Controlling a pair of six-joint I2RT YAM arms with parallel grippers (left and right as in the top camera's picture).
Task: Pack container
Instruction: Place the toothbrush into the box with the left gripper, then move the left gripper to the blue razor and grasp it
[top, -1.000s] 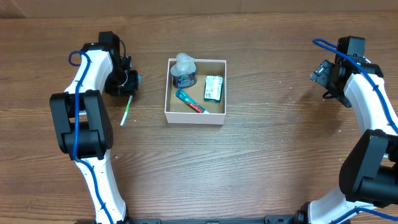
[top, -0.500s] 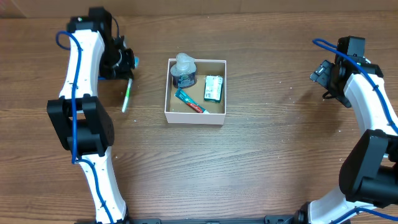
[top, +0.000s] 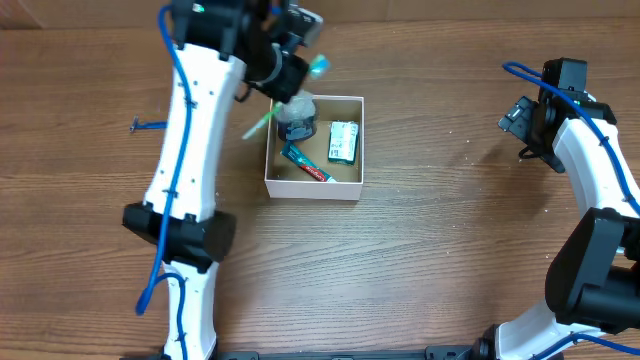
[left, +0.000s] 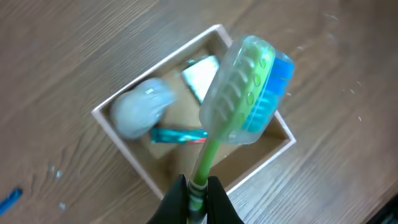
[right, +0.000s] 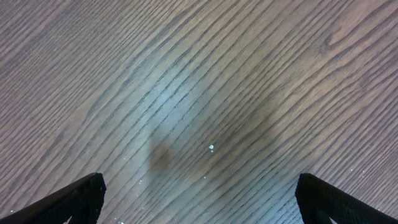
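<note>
Wooden table (top: 420, 250) with the container (top: 312, 188) at its centre. Left gripper (left: 198, 194) pinches a green toothbrush (left: 245, 93) over it, and the brush's capped head hides some of the contents. Right gripper (right: 199, 202) is spread wide at the far right.

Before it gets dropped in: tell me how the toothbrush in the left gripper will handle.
The toothbrush is probably light and stiff: its thin green handle runs straight though the left gripper pinches it only around the middle. The bulky clear cap on the head likely makes it head-heavy, so it may pivot in that grip. Smooth plastic could slip.
</note>
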